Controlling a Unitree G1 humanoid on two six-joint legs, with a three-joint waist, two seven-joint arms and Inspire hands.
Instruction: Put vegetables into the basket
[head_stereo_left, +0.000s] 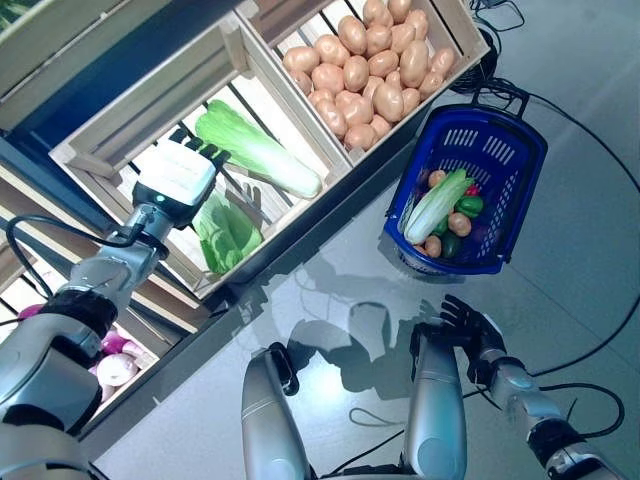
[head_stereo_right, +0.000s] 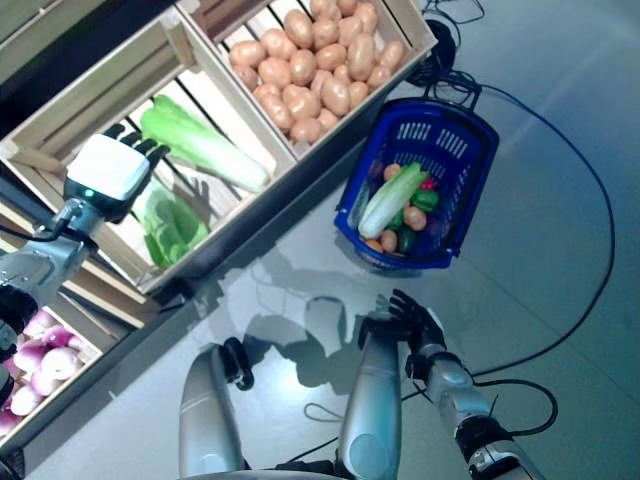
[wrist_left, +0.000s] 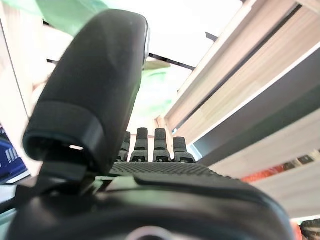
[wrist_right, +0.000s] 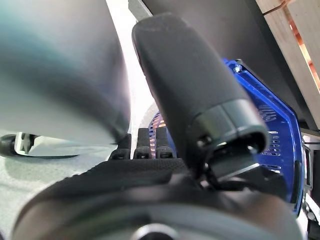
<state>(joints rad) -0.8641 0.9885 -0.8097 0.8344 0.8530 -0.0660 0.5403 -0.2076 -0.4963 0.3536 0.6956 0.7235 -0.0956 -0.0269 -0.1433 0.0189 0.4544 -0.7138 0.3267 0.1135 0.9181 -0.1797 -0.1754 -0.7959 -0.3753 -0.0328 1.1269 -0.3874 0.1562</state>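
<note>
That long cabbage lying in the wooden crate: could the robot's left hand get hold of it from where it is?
Probably yes: the left hand hangs open above the crate, beside the cabbage, nothing between them.

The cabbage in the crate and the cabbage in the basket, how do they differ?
The crate cabbage lies on the wooden slats with another leafy green vegetable, next to the left hand. The basket cabbage rests atop mixed vegetables in the blue basket, leaning on its wall. Both are long with green leaves and pale stalks.
</note>
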